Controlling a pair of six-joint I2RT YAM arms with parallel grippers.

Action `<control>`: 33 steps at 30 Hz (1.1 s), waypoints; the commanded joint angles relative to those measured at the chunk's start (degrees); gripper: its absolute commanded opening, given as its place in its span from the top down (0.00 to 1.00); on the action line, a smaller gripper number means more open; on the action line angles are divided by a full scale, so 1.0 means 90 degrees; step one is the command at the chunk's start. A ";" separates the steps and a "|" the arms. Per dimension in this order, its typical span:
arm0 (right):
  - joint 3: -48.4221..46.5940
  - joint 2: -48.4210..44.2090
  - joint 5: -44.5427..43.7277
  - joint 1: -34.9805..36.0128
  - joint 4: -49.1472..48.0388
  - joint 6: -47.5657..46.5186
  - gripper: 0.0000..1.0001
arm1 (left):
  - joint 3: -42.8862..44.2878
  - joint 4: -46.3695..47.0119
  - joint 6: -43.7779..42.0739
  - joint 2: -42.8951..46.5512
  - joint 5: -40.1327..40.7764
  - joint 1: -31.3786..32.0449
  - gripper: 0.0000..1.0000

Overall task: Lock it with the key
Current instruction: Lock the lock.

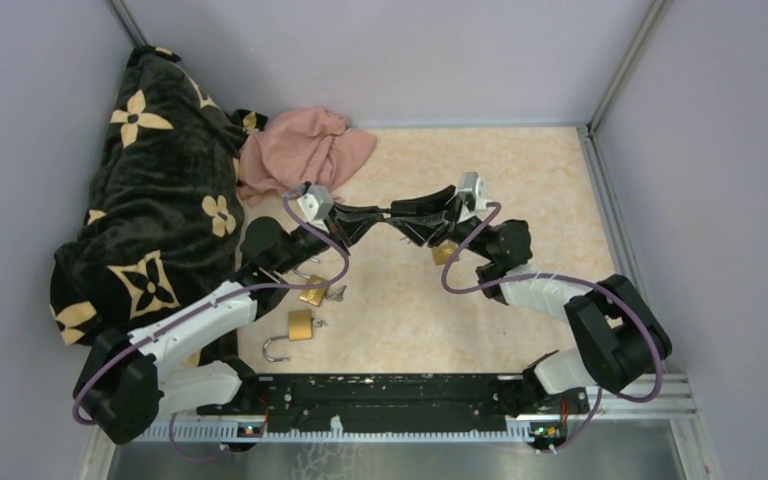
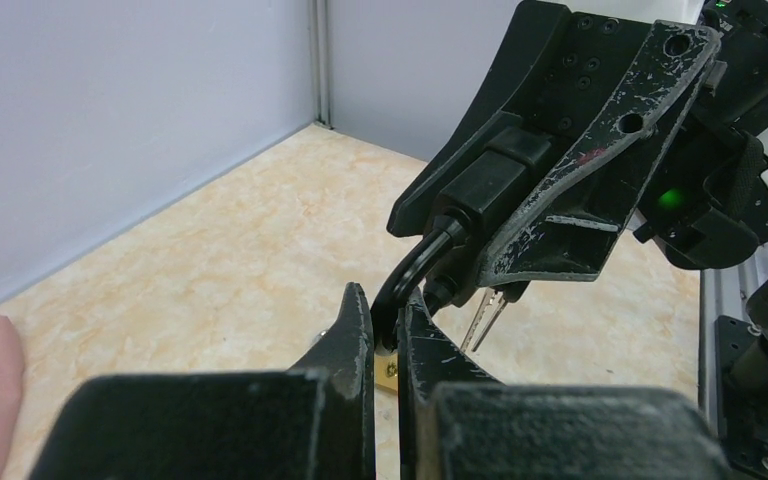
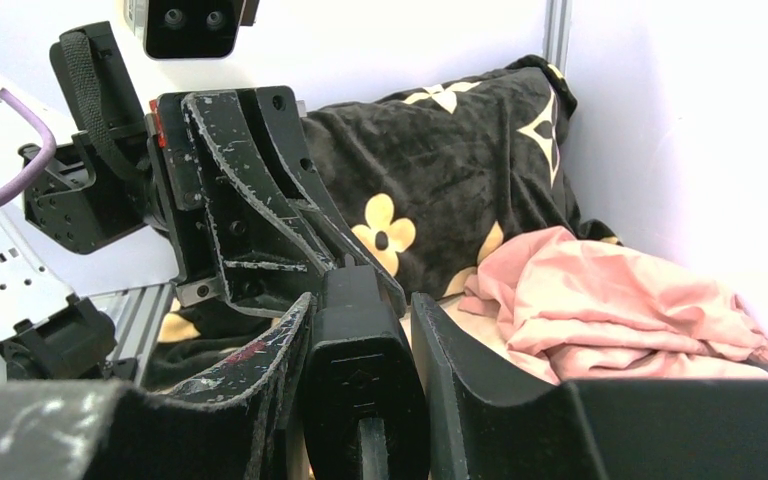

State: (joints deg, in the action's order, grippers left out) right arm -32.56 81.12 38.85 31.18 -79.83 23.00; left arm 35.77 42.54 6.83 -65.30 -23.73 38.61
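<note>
My two grippers meet above the middle of the table. My left gripper is shut on the curved black shackle of a black padlock. My right gripper is shut on that padlock's black body, which also shows in the left wrist view. The lock is held in the air between both grippers. Two silver keys hang below the right gripper's finger; what holds them is hidden.
Brass padlocks lie on the table under the left arm, one with an open shackle, and small keys. Another brass lock lies under the right arm. A black flowered blanket and pink cloth fill the far left.
</note>
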 commanded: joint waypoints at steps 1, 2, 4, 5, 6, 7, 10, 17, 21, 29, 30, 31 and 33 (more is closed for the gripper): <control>-0.0767 0.0517 0.0331 0.0637 0.1792 0.0043 1.00 | 0.0588 0.0945 0.0437 -0.0256 -0.3289 0.1656 1.00; -0.0838 0.0535 0.0415 0.0637 0.1747 0.0059 1.00 | 0.0604 0.0974 0.0442 -0.0278 -0.3427 0.1673 1.00; -0.0922 0.0539 0.0598 0.0637 0.1775 0.0055 1.00 | 0.0645 0.1013 0.0404 -0.0277 -0.3664 0.1695 1.00; -0.0953 0.0530 0.0686 0.0635 0.1832 0.0036 1.00 | 0.0677 0.1001 0.0381 -0.0282 -0.3807 0.1696 1.00; -0.0970 0.0513 0.0781 0.0637 0.1883 -0.0012 1.00 | 0.0704 0.0947 0.0349 -0.0271 -0.3950 0.1696 1.00; -0.0980 0.0507 0.0876 0.0627 0.1912 -0.0040 1.00 | 0.0747 0.0894 0.0323 -0.0270 -0.4084 0.1696 1.00; -0.1032 0.0534 0.1150 0.0618 0.1955 -0.0052 1.00 | 0.0882 0.0746 0.0293 -0.0327 -0.4517 0.1696 1.00; -0.1205 0.0533 0.1581 0.0612 0.2048 -0.0044 1.00 | 0.1072 0.0445 0.0381 -0.0416 -0.4771 0.1696 1.00; -0.1339 0.0381 0.1672 0.0615 0.2471 -0.0257 1.00 | 0.1115 0.0277 0.0447 -0.0445 -0.4803 0.1687 1.00; -0.1273 0.0116 0.1562 0.0607 0.2891 -0.0529 1.00 | 0.1084 0.0267 0.0285 -0.0368 -0.4687 0.1687 1.00; -0.1254 0.0073 0.1530 0.0608 0.2946 -0.0571 1.00 | 0.1079 0.0204 0.0198 -0.0316 -0.4671 0.1687 1.00; -0.1240 0.0048 0.1524 0.0608 0.3002 -0.0615 1.00 | 0.1067 0.0126 0.0088 -0.0279 -0.4660 0.1682 1.00; -0.1191 -0.0018 0.1530 0.0586 0.3112 -0.0685 1.00 | 0.1026 -0.0028 -0.0098 -0.0180 -0.4638 0.1639 1.00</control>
State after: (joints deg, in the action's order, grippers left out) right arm -41.80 75.40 51.77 28.93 -72.95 20.95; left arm 42.50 43.48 3.95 -65.30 -35.73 38.85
